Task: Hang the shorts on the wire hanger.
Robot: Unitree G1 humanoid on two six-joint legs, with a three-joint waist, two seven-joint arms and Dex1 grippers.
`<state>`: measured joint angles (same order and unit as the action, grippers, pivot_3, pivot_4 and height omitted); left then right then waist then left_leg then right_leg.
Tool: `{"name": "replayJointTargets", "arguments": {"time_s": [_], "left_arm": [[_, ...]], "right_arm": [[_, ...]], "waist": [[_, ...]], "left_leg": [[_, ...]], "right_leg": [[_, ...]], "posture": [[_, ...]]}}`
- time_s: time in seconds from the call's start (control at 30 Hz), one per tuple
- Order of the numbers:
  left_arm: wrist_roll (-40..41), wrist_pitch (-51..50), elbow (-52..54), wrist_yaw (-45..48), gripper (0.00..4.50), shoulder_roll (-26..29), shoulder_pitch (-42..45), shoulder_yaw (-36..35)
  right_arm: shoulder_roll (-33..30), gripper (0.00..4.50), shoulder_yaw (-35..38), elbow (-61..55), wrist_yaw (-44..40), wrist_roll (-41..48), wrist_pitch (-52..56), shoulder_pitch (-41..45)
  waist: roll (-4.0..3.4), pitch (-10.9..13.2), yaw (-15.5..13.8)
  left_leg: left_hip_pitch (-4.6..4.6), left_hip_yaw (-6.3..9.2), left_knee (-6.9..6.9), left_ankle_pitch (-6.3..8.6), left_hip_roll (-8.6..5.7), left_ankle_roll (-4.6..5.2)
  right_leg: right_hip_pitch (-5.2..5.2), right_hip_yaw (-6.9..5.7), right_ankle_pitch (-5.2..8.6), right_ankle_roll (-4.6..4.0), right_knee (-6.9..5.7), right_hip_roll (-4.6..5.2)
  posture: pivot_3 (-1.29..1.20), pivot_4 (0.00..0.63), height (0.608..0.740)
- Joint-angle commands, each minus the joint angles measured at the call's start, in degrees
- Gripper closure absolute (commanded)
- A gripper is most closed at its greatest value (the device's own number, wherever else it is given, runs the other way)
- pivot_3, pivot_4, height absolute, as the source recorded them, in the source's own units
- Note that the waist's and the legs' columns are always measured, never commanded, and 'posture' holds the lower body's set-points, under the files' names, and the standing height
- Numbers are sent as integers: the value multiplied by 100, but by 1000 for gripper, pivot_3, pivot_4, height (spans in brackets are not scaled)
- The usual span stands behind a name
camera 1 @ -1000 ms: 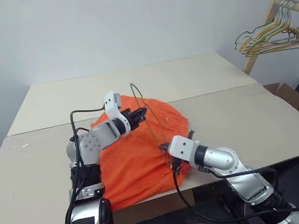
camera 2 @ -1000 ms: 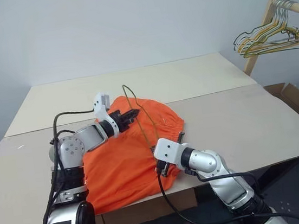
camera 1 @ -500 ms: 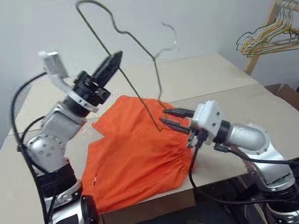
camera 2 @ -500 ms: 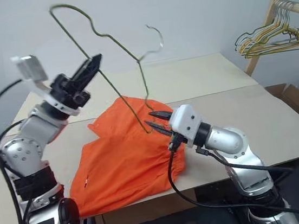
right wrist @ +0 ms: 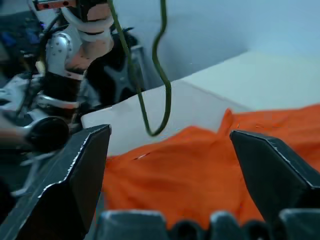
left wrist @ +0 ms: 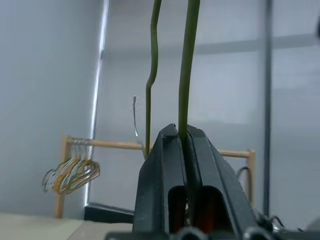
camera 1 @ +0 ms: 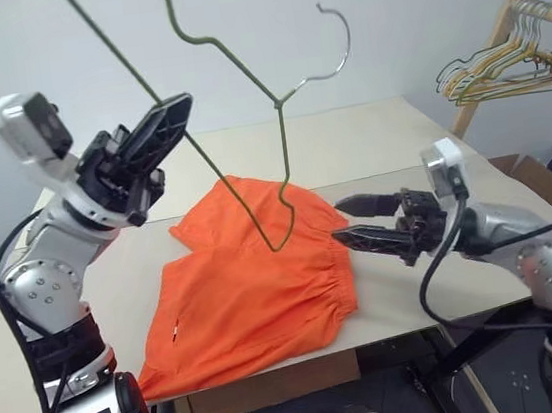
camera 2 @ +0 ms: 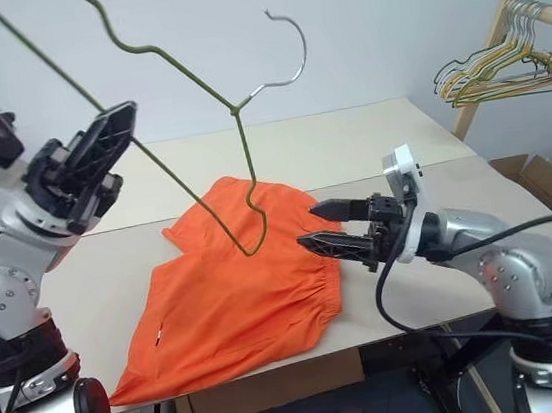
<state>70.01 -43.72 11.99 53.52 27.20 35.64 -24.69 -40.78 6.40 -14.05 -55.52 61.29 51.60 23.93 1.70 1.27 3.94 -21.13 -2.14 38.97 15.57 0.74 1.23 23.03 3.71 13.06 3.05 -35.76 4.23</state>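
The orange shorts (camera 1: 256,289) lie flat on the table (camera 1: 398,131), waistband toward the right. My left gripper (camera 1: 181,102) is raised above the table's left side, shut on the long straight bar of the wire hanger (camera 1: 277,98). The hanger hangs tilted in the air, its hook (camera 1: 346,42) up and to the right and its lowest corner (camera 1: 276,247) just over the shorts. In the left wrist view the fingers (left wrist: 170,150) pinch the green wire (left wrist: 187,75). My right gripper (camera 1: 336,221) points left, open and empty, beside the waistband and right of the hanger's low corner (right wrist: 157,120).
A wooden rack with a bunch of pale hangers (camera 1: 501,68) stands at the far right, past the table. A cardboard box (camera 1: 545,183) sits below it. The table's front edge runs just under the shorts' hem.
My left gripper has lifted the hanger off the shorts, up and to the left. My right gripper has opened, let go at the hanger's lower end, and drawn back to the right.
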Motion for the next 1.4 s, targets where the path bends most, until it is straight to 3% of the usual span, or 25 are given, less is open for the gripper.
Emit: {"name": "replayJointTargets", "arguments": {"time_s": [0.03, 0.3, 0.7, 0.83, 1.17, 1.4], "left_arm": [[175, 216, -90, 367, 4500, 14, 67, -24], [219, 463, -170, 532, 4500, -160, 37, 26], [223, 601, -74, 445, 4500, -187, -110, 95], [207, 627, -65, 424, 4500, -226, -152, 136], [129, 809, -213, 393, 4500, -431, -244, 215], [-75, 918, -350, 377, 4500, -449, -342, 305]], "right_arm": [[6, 62, -158, 379, -740, 308, 353, 400], [839, 62, -842, 933, -586, -430, 367, 1236], [1469, 62, -800, 894, -309, -662, 360, 1439], [1548, 933, -783, 902, -217, -641, 420, 1471], [1568, 4480, -1017, 597, -294, -911, 255, 1373], [1582, 4480, -1032, 567, -294, -1075, 238, 1319]], "waist": [[0, 0, 6], [0, 0, 15], [0, 0, 15], [-1, 0, 21], [-1, 0, 26], [-1, 0, 41]], "left_leg": [[1, -4, 0, 0, 0, 0], [-8, 5, -1, 1, 13, 0], [-12, 7, 5, 1, 8, 0], [-14, 7, 5, 1, 8, 0], [-13, 7, 5, 1, 8, 0], [-13, 6, 5, 1, 8, 0]], "right_leg": [[-1, 0, 0, 0, 0, -2], [11, 4, -1, -1, -1, -16], [14, 3, -4, 4, -4, -6], [14, 3, -4, 4, -3, -6], [14, 3, -4, 4, -3, -6], [14, 4, -4, 4, -3, -7]], "posture": [[-61, 0, 740], [-63, 0, 740], [-66, 0, 740], [-73, 0, 740], [-82, 0, 740], [-86, 0, 740]]}}
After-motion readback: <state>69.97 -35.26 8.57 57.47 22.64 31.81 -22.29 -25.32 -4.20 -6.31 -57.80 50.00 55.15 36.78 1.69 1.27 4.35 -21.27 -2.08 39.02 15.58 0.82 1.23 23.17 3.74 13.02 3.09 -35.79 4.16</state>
